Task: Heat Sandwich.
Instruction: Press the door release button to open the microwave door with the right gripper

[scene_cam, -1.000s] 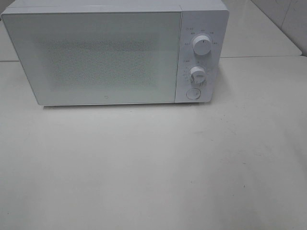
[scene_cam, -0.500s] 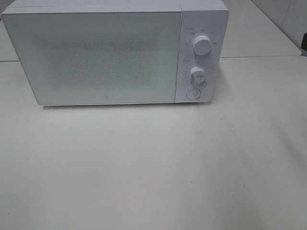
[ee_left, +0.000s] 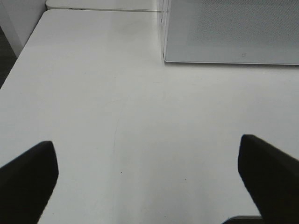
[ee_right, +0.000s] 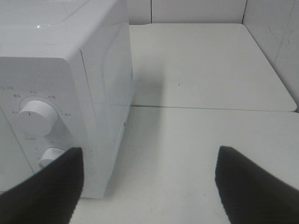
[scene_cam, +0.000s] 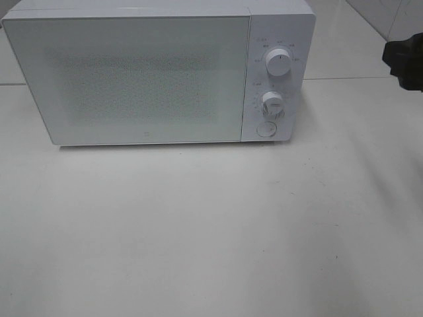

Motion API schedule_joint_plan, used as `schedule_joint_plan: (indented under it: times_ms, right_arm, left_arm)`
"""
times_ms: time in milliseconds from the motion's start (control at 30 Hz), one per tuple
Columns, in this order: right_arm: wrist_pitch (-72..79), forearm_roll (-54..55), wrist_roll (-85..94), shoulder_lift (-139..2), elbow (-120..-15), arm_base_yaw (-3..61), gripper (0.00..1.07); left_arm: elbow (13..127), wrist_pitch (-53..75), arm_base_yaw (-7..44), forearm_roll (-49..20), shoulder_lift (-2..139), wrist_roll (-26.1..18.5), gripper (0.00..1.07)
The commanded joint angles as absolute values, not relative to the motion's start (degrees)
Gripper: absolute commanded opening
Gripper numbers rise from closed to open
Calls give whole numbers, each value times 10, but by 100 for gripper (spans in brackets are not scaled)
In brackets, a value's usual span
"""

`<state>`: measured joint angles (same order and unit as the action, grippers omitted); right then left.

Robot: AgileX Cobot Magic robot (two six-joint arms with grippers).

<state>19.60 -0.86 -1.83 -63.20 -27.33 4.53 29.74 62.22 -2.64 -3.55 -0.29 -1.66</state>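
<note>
The microwave [scene_cam: 132, 79] is set on the white table [scene_cam: 211, 231] with its door shut. The left gripper [ee_left: 147, 144] is held wide open over the table in front of the door. The right gripper [ee_right: 150, 153] is spread open, with nothing held, out to the right of the microwave. The sandwich is not shown in any view, so its position cannot be told.

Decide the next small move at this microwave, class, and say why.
Probably bring the right gripper towards the microwave's round button, which looks like the door release. The door is shut, so nothing can go in yet, and that gripper is open and empty on the button's side.
</note>
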Motion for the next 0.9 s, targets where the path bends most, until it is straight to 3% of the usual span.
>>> schedule_joint_plan:
  times_ms: [33,200,400,900]
  right_arm:
    - [273,11,10,-659,-259,44,74]
    - [340,80,69,-698,-232,53,74]
    - [414,201,166,-754,-215,137,74]
    - [551,366,202,-886,-218,309,74]
  left_arm:
    - [295,615,-28,-36,-6,-14,98]
    - [295,615,-28,-36,-6,-14,98]
    - [295,615,-28,-36,-6,-14,98]
    - [295,615,-28,-36,-6,-14,98]
